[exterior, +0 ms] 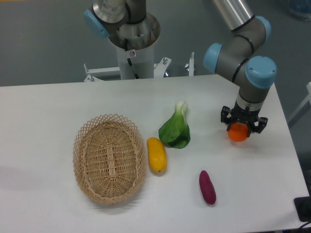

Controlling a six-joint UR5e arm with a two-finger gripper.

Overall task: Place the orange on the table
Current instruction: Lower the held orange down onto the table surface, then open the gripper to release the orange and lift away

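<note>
The orange (238, 133) is a small round bright orange fruit at the right side of the white table (48, 111). My gripper (241, 127) points straight down over it, with its black fingers on either side of the fruit and closed on it. The orange's lower half shows below the fingers. It is at or just above the tabletop; I cannot tell whether it touches.
An oval wicker basket (110, 158) stands at the left. An elongated yellow-orange fruit (157, 155) lies beside it. A green leafy vegetable (176, 128) lies in the middle. A purple sweet potato (207, 187) lies toward the front. The table's right edge is near the gripper.
</note>
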